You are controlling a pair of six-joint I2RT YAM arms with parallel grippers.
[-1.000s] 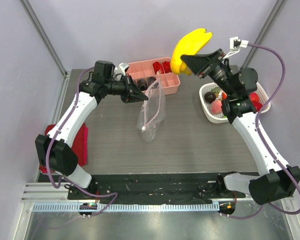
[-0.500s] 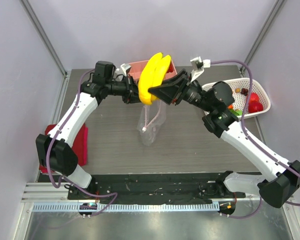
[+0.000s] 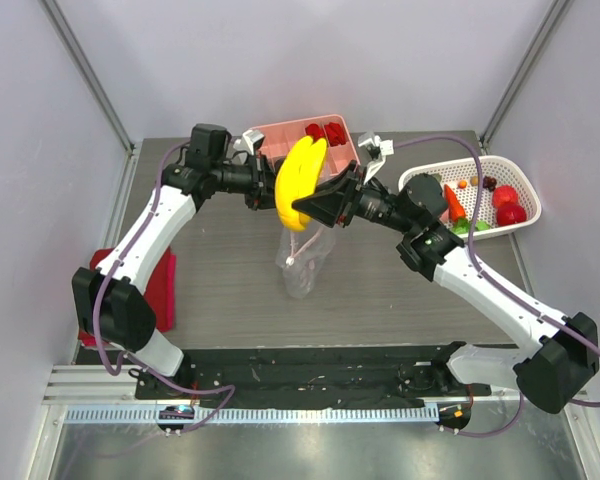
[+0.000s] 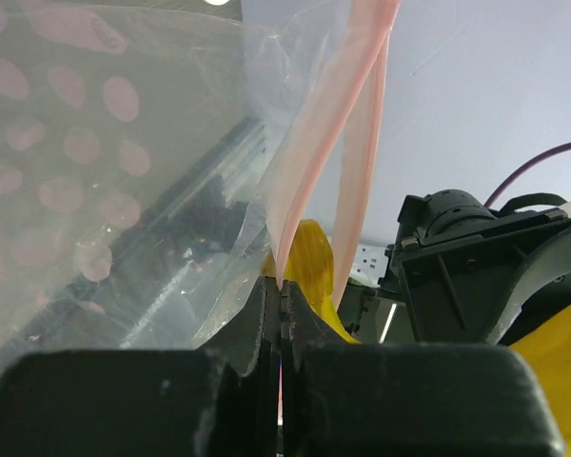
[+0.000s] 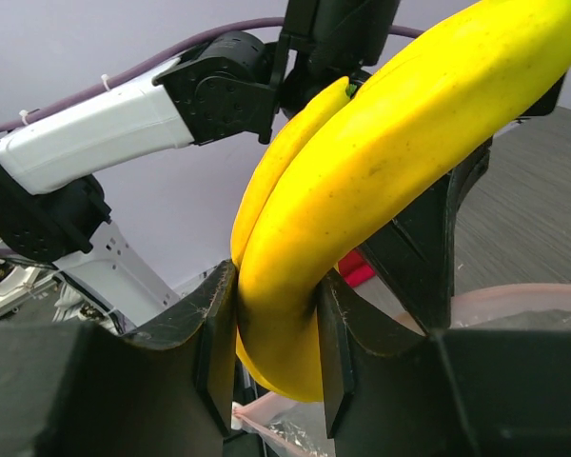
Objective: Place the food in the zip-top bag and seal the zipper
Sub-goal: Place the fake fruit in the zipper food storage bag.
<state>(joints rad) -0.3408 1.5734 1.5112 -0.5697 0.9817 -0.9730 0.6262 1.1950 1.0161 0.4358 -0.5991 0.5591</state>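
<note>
Bench stock, near to far.

1. Bench (image 3: pixel 210 300): grey wood-grain top, arm bases at near edge.
2. Red cloth (image 3: pixel 163 285): flat at L edge of bench, beside L arm's lower link.
3. Zip-top bag (image 3: pixel 307 262): clear, crinkly, mid-bench, upright. It hangs by its mouth w/ lower end down at bench surface.
4. Zipper (image 4: pixel 314 143): pale pink strip along bag mouth. In L wrist view the two strips spread apart as they run away from the grip, so mouth is unsealed.
5. L fingers (image 4: pixel 281 314): clenched on the pink strip at one end of the mouth, pads pressed together w/ only the film between.
6. R fingers (image 3: pixel 310 208): clamped on either side of the banana bunch, approx. at its lower third.
7. Banana bunch (image 3: pixel 302 175): yellow toy, two joined pcs per R wrist view. Held near-vertical directly over bag mouth, just beside L fingers. Lower tip is at mouth level, but can't tell if it's past the rim.
8. White mesh basket (image 3: pixel 480 161): R side of bench, well apart from bag. Holds rest of the food, incl. orange carrot (image 3: pixel 453 203), red round pcs (image 3: pixel 513 212) and green and small dark bits.
9. Pink compartment tray (image 3: pixel 352 143): far centre, behind banana bunch and L fingers, w/ red items in far compartments.
</note>
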